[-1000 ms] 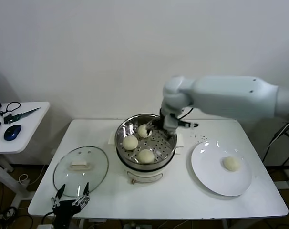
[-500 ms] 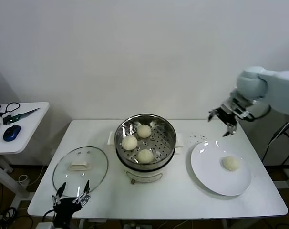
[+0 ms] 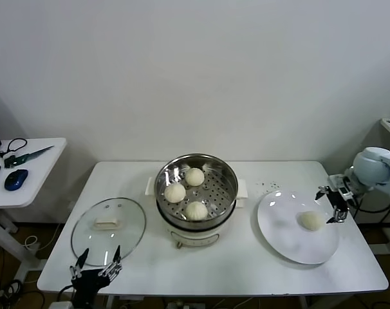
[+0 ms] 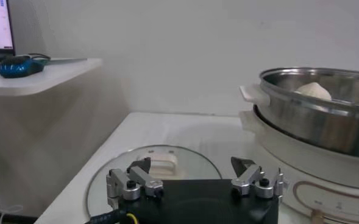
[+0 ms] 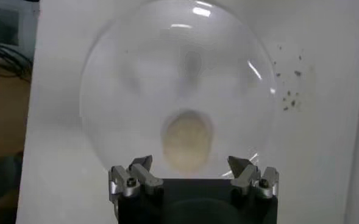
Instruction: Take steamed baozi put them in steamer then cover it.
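Head view: R pincer point(image 3: 333, 205) hangs at the tabletop's point(image 3: 246, 257) right edge, fingers wide, nothing held. One baozi point(image 3: 311, 220) sits on the white plate point(image 3: 285, 235), just beside the pincer on its inboard side, not touching. Steamer point(image 3: 197, 193) is well left of that pincer at tabletop centre, uncovered, w/ three baozi point(image 3: 195, 176) point(image 3: 175, 192) point(image 3: 196, 210) on the perforated tray. Cover point(image 3: 109, 230) lies flat on the tabletop left of the steamer, handle up. L pincer point(image 3: 96, 264) parked at the front edge just in front of the cover, wide, empty. Side table point(image 3: 27, 174) further left w/ mouse point(image 3: 17, 178) and scissors point(image 3: 27, 154).

L wrist view: L pincer point(image 4: 195, 176) wide, empty; cover point(image 4: 161, 164) right ahead of the fingertips, low on the tabletop. Steamer point(image 4: 313, 131) ahead and off to the inboard side, one baozi point(image 4: 314, 91) visible over the rim.

R wrist view: R pincer point(image 5: 194, 176) wide, empty, looking down on the plate point(image 5: 130, 79). Baozi point(image 5: 187, 140) lies just ahead of the gap between the fingers; contact — none seen.
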{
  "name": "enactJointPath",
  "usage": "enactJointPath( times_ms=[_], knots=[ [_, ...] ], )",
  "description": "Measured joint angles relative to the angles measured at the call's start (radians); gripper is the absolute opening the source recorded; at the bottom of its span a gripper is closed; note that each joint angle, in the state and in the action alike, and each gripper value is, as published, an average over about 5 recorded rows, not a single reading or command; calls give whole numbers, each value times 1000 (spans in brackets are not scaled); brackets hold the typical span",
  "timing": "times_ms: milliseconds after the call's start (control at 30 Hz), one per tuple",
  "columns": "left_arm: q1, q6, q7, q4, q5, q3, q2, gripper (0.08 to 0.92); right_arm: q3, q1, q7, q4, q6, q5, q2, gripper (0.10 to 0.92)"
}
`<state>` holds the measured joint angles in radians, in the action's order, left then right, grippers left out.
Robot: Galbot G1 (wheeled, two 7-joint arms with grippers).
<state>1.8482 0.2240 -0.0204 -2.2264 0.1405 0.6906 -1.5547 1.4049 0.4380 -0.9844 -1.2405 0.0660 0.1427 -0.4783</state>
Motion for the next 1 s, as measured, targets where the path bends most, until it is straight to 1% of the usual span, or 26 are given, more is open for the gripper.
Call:
enactJointPath(
  times_ms=[567,1000],
  knots=[
    [11,-1,3,0,4,5,-6,823,-138,-182,10,179,11,-7,-105,823],
    [16,-1,2,0,4,2,-7,823,-157,-217,-10,241,10,-12,-162,823]
  ],
)
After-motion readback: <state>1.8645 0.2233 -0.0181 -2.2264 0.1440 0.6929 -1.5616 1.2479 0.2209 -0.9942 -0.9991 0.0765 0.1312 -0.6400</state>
